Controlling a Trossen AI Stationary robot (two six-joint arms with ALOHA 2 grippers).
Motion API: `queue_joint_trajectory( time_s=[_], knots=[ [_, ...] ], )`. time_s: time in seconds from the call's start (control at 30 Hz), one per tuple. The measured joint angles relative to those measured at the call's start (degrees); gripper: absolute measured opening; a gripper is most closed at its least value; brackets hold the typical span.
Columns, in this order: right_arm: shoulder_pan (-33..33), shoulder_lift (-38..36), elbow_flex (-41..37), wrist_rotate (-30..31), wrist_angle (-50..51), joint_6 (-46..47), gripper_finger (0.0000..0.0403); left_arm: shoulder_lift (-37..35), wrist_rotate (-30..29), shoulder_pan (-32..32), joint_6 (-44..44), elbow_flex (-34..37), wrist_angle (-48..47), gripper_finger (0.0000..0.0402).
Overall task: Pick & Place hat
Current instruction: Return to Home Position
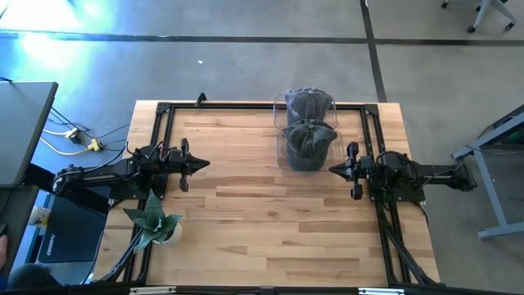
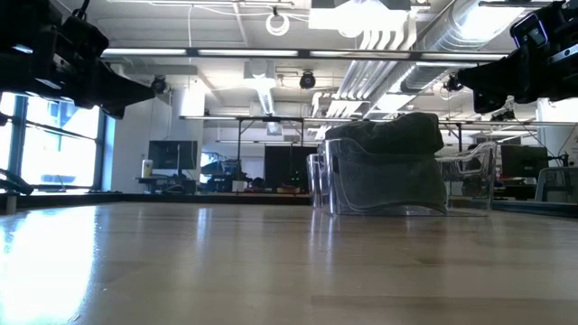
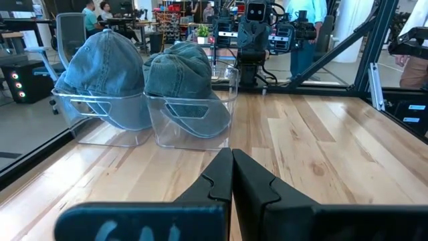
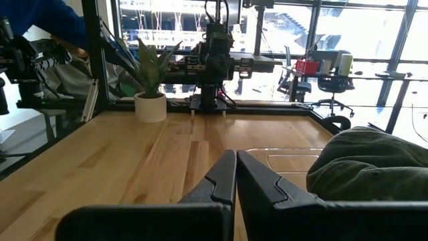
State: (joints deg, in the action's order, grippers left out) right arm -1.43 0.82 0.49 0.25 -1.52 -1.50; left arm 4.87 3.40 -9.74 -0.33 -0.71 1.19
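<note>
L gripper [image 1: 205,164] fingers together, empty, table [image 1: 270,221] left side; R gripper [image 1: 332,170] same, right side; caps [image 1: 309,139] in bins [image 1: 277,156].

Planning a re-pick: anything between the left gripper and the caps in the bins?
Nothing visible: bare table lies between the left gripper, fingers shut, and the caps in the bins. Right gripper waits beside them.

We see a grey concrete floor [image 1: 246,74] crossed by a dark strip [image 1: 246,38]; tall windows [image 4: 348,40] let in bright daylight; pale ducts [image 2: 424,36] run under the white ceiling [image 2: 226,18]; an office chair [image 3: 70,27] stands near desks; a dark screen [image 2: 172,155] sits farther back.
</note>
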Motion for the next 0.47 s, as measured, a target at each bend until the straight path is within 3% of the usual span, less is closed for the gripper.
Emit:
queue_joint_trajectory(
  time_s=[0.47],
  knots=[
    [0.0, 0.0, 0.0, 0.0, 0.0, 0.0, 0.0003, 0.0, 0.0, 0.0, 0.0, 0.0, 0.0, 0.0001]
  ],
)
